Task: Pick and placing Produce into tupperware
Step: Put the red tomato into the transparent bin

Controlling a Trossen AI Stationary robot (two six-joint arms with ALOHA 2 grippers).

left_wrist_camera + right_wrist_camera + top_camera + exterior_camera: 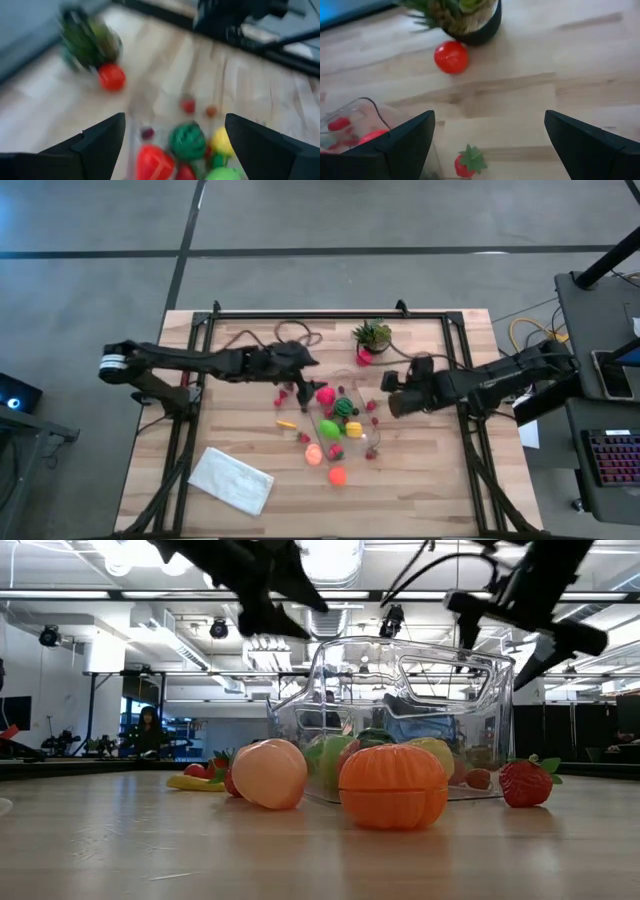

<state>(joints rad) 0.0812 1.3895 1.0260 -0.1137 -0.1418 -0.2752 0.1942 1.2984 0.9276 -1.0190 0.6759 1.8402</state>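
Presently both grippers, left (303,362) and right (393,395), hover spread and empty flanking the frame-centre tupperware (400,720), poised to collect stray produce (393,786).

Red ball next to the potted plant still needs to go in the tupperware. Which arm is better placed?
Probably right. The right gripper is open, empty and hangs just beside the red ball, which shows directly ahead in its wrist view. The left gripper, also open, sits farther off, at the tupperware.
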